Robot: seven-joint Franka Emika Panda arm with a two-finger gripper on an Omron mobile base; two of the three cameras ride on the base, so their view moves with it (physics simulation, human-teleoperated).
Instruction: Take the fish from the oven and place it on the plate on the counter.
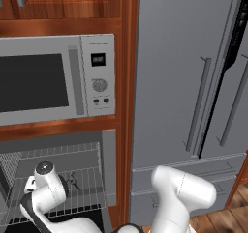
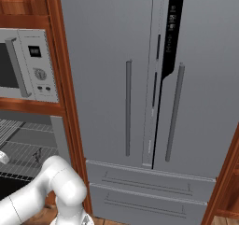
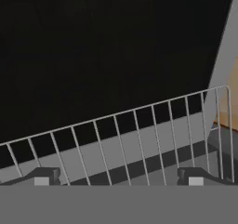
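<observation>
Left base view: the oven (image 1: 104, 154) stands open below the microwave (image 1: 58, 80), with its wire rack (image 1: 87, 179) exposed. A small dark shape on the rack, just beside the arm's wrist, is judged to be the fish (image 1: 73, 180). The arm reaches into the cavity from the lower right; the fingers are hidden behind the wrist. To the right stands the refrigerator (image 1: 189, 82). Plate and counter are not available for inspection.

Right base view: the same rack shows at the left edge, and a faint dark mark on it is probably the fish (image 2: 38, 157), though it is too small to confirm.

Hand view: the gripper (image 3: 118, 179) is spread wide and holds nothing; both tips sit at the bottom, well apart, over the front rail of the rack, with the dark inner face of the open oven door beyond.

Judgement: the step in hand is the approach to the fish. The hand should be re-aimed until the fish lies between the tips, then lowered with the jaws astride its slim body. The fingers should stay clear of the wires, as such a small item could slip through the rack.
</observation>
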